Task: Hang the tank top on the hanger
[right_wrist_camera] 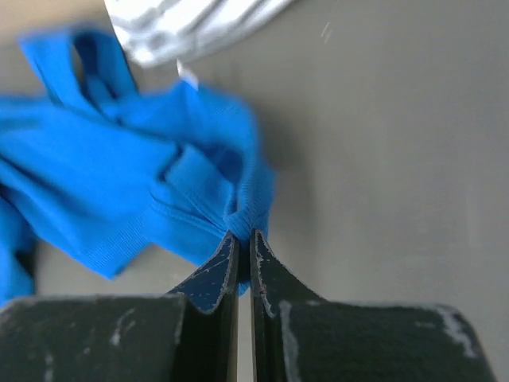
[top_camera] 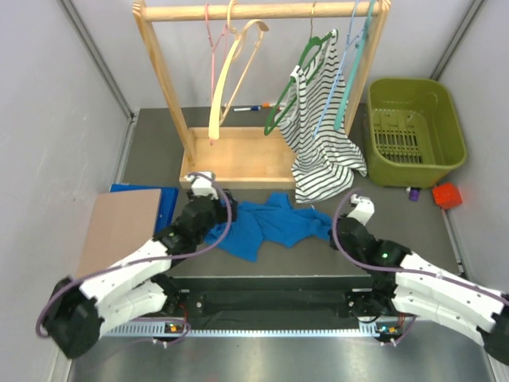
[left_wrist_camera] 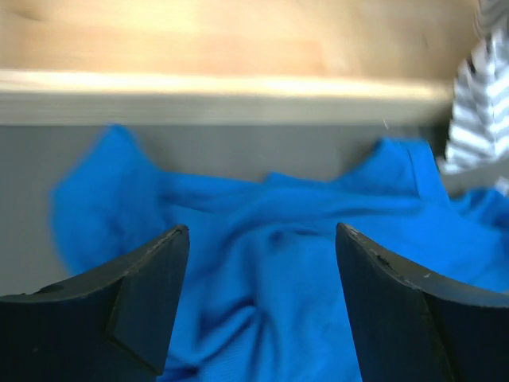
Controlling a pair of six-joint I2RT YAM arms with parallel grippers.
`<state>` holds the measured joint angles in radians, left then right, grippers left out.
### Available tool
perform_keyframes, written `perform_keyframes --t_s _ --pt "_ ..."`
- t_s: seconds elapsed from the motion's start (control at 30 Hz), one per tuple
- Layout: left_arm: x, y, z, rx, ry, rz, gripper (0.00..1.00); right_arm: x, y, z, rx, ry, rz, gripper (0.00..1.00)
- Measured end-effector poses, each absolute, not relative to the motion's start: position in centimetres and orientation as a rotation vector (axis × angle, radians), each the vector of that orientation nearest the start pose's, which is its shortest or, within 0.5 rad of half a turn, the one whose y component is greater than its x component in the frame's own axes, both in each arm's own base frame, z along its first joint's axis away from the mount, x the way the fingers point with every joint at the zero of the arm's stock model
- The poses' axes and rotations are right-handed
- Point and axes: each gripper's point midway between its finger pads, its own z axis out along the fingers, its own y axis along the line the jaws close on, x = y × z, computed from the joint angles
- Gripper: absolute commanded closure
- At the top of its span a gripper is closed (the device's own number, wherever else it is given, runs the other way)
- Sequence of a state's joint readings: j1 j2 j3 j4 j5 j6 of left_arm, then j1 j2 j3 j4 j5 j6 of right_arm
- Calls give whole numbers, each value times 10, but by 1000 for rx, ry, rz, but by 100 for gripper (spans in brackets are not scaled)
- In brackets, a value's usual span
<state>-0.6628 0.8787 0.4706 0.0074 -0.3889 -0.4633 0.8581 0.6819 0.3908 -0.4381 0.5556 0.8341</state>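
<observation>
- the tank top [top_camera: 266,223] lies crumpled on the grey table [top_camera: 413,223], just in front of the base of the wooden rack [top_camera: 238,163] and between the two arms.
- in the right wrist view, one strap loop of it reaches toward the hem of the striped top [top_camera: 322,143].
- the right gripper [right_wrist_camera: 245,235] has its fingers pressed together on a bunched fold at the top's right edge, with blue cloth pinched between the tips.
- the left gripper [left_wrist_camera: 262,231] is over the top's left part with its fingers spread wide. blue fabric shows between them and nothing is held.
- the hanger [top_camera: 213,48] hangs by its hook from the rack's top rail, near the left end and well apart from the tank top.
- a cream wooden hanger [top_camera: 231,72] hangs just beside it.
- a green hanger [top_camera: 298,79] further right on the rail carries the striped top.
- a green basket [top_camera: 413,119] stands to the right of the rack, with a small red object [top_camera: 447,195] near it.
- a brown board [top_camera: 119,231] lies at the table's left side.
</observation>
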Motion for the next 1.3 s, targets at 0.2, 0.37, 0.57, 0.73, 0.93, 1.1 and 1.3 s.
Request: perform_keyframes --t_s 0.2,0.37,0.57,0.73,0.93,1.1,1.3 --pt "268 -226 94 172 2081 -465 20 176 165 39 98 2329 361 100" --pt "292 -266 95 190 2039 -552 20 167 188 32 46 2346 418 100" --pt "320 -302 85 199 2016 -598 20 168 194 36 71 2331 457 100" --pt "335 -322 68 220 2036 -607 26 168 192 45 107 2297 503 100" --pt "340 -331 57 219 2044 -621 97 164 179 50 151 2269 520 100" --pt "341 -332 58 214 2027 -631 100 164 169 53 177 2249 503 100" --pt "332 -290 108 152 1901 -543 100 171 156 56 193 2213 431 100"
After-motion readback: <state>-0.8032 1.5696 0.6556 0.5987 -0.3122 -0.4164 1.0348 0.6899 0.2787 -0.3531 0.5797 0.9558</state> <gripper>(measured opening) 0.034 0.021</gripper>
